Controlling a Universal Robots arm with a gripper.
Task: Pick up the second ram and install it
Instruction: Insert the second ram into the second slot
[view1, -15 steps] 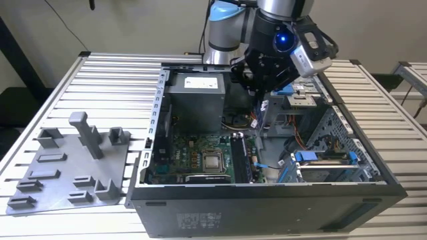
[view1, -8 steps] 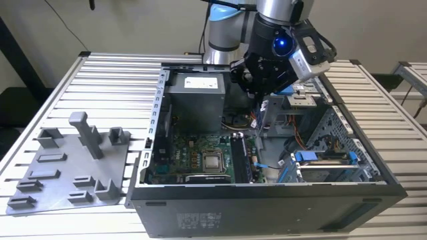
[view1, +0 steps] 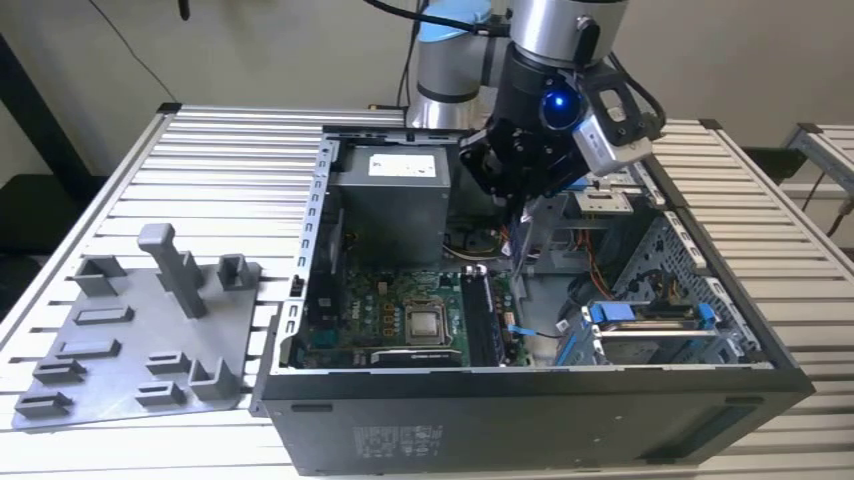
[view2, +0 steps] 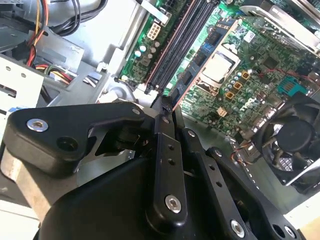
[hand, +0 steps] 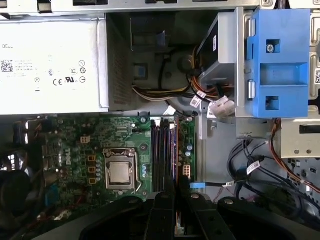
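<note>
The open computer case (view1: 534, 420) holds one green board (hand: 75, 150), one grey power box (view1: 394, 200), one fan (view2: 292, 137) and one silver chip (hand: 119, 172). The pincer (view2: 167, 111) hangs over the long black slots (hand: 162, 150). It is squeezed on a thin dark stick, likely the second ram (view2: 171, 96). Wires (hand: 170, 90) bunch nearby. One grey tray (view1: 134, 335) sits outside the case, on the exterior view's left.

Ribbed bare-metal table (view1: 227, 150), matt grey plastic tray (view1: 134, 297), dark metal case (view1: 534, 420), glossy green board (hand: 75, 145), matt black gripper (view2: 167, 102)
</note>
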